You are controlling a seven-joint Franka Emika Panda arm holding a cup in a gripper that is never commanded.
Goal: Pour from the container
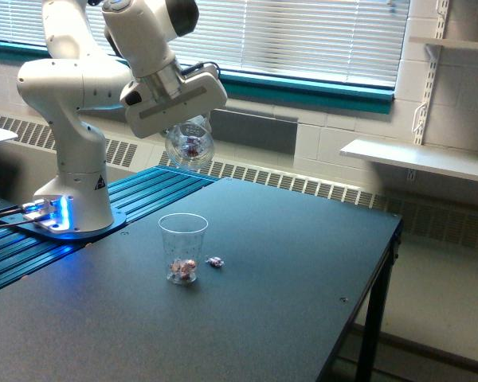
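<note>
Clear plastic shows just under the white gripper (185,131): it is clamped on the container (190,146), a smooth see-through tumbler tipped well over on its side, with a few reddish-purple and white pieces visible through its wall. The fingers themselves are hidden behind the gripper's body, so how they sit on the tumbler cannot be made out. Well below the gripper, and apart from it, a second clear cup (182,247) stands upright on the dark table (303,302), with a small heap of the same coloured pieces at its bottom. One loose piece (215,262) lies on the tabletop just beside that cup, on the exterior view's right of it. Behind the gripper, window blinds (303,36) fill the wall.
</note>
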